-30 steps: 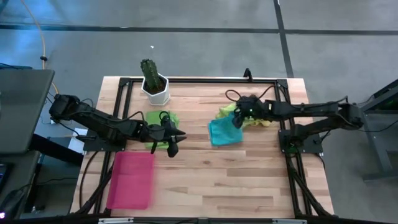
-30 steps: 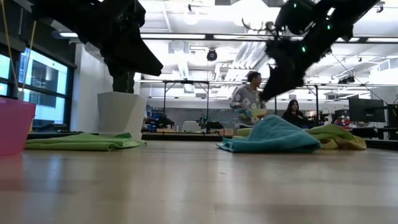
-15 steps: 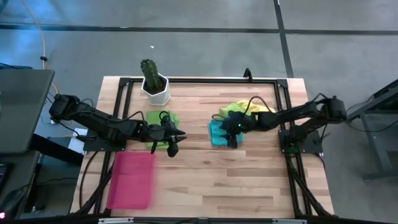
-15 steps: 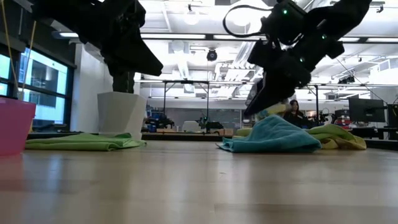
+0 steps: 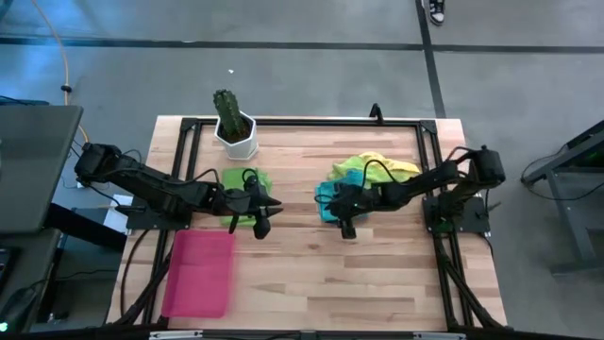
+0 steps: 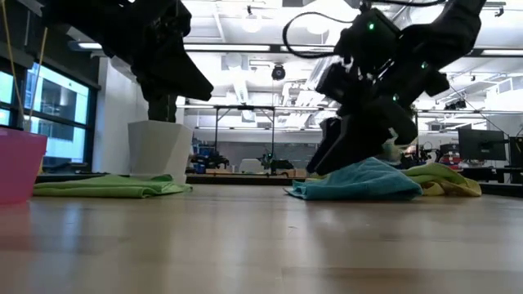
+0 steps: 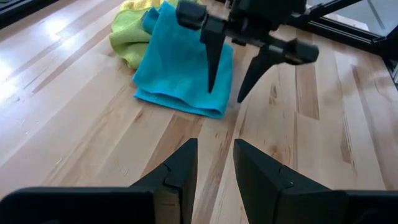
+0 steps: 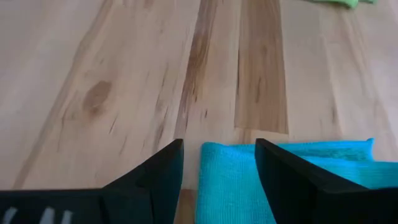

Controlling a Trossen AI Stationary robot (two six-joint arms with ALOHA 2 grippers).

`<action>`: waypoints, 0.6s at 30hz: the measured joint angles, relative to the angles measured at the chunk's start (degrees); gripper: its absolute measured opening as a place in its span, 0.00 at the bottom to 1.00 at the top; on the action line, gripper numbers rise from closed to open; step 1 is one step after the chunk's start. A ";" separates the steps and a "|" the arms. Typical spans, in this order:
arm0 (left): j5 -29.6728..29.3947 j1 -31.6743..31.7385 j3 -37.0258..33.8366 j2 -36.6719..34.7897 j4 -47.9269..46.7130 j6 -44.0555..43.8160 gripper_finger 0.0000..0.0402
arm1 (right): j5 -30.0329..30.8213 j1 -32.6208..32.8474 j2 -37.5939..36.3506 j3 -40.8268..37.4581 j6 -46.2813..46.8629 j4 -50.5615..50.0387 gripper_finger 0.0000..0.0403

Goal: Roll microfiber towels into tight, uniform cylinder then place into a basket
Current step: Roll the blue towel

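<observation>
High view: wood-plank table (image 5: 377, 274) with a black frame. I count four soft towels: a teal towel (image 5: 327, 196) lying mid-table, a lime towel (image 5: 363, 165) and a yellow towel (image 5: 404, 171) bunched just behind it toward the far right corner, touching, and a green towel (image 5: 236, 179) lying flat on the left half, mostly under my left arm. One flat pink rectangular basket (image 5: 200, 274) sits at the near left corner, with no towel in it. One white faceted pot (image 5: 236, 138) with a cactus stands at the far edge, left of centre.

My right gripper (image 5: 346, 224) is low at the teal towel's front edge, fingers spread, straddling that edge, pinching nothing. My left gripper (image 5: 261, 222) hangs over bare wood just beyond the green towel, fingers part-way apart with a narrow gap, holding nothing.

Right wrist view alone shows the teal weave's fine nap and its straight hem between my two dark fingers (image 8: 287, 180). Left wrist view shows the right gripper's two thin tapered tips, one over the cloth and one over bare wood beside it. Low view shows the green towel lying flat and the teal one humped, plus a room behind.
</observation>
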 joint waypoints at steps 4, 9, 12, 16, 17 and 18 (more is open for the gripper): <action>0.00 -0.02 0.00 0.00 -0.04 0.22 0.23 | 0.26 0.00 3.18 0.02 2.72 0.39 0.48; 0.48 0.00 0.00 0.00 0.04 1.89 0.23 | 2.81 0.06 6.40 0.18 8.05 2.33 0.47; 0.66 0.00 0.00 0.00 0.07 2.86 0.23 | 3.69 0.19 6.80 0.26 10.24 2.25 0.41; 0.66 0.00 0.00 0.00 0.07 2.94 0.23 | 4.38 1.21 6.25 0.20 11.10 1.73 0.23; 0.66 0.00 0.00 0.00 0.04 2.95 0.23 | 4.33 1.57 5.94 0.17 11.15 1.49 0.18; 0.66 0.00 0.00 0.00 0.05 2.95 0.23 | 3.99 1.95 5.42 0.14 11.24 0.68 0.13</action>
